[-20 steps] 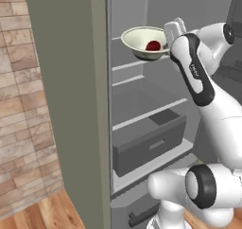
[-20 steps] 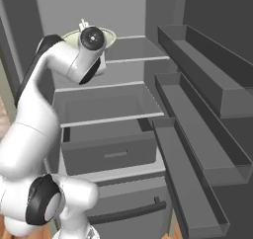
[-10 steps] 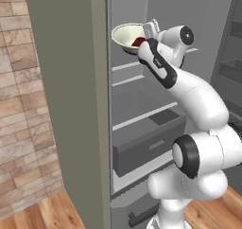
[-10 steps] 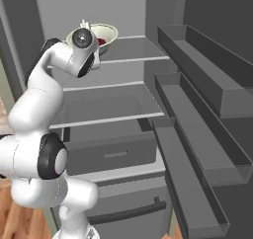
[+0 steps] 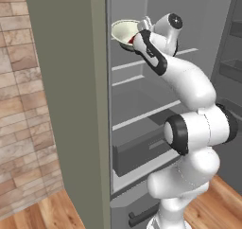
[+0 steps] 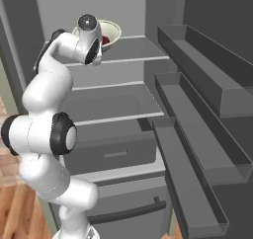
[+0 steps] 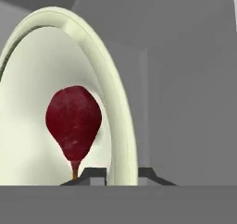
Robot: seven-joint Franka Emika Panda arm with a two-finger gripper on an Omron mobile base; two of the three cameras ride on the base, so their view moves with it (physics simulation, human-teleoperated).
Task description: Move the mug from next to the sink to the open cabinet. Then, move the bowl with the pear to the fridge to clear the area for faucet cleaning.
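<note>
The fridge (image 6: 123, 60) stands open with its thin white shelves in view. My gripper (image 7: 121, 174) is shut on the rim of the cream-white bowl (image 7: 28, 102), one fingertip (image 7: 95, 174) inside the rim and the other outside. The dark red pear (image 7: 73, 121) lies in the bowl close to the fingers. In the left base view the bowl (image 5: 124, 31) is held tilted at the upper left of the fridge, above the top shelf, with the gripper (image 5: 142, 27) at its right edge. In the right base view the bowl (image 6: 111, 33) and pear (image 6: 105, 39) peek out behind the hand.
The fridge door (image 6: 197, 85) stands open at the right with deep grey door shelves. A grey drawer (image 5: 137, 150) sits low in the fridge. The fridge's side panel (image 5: 75, 105) and a brick wall (image 5: 23, 105) lie to the left, with wooden floor below.
The arm has swung the bowl with the pear up and left, deeper over the top shelf, and the bowl has tipped further. The gripper stays shut on the rim.
</note>
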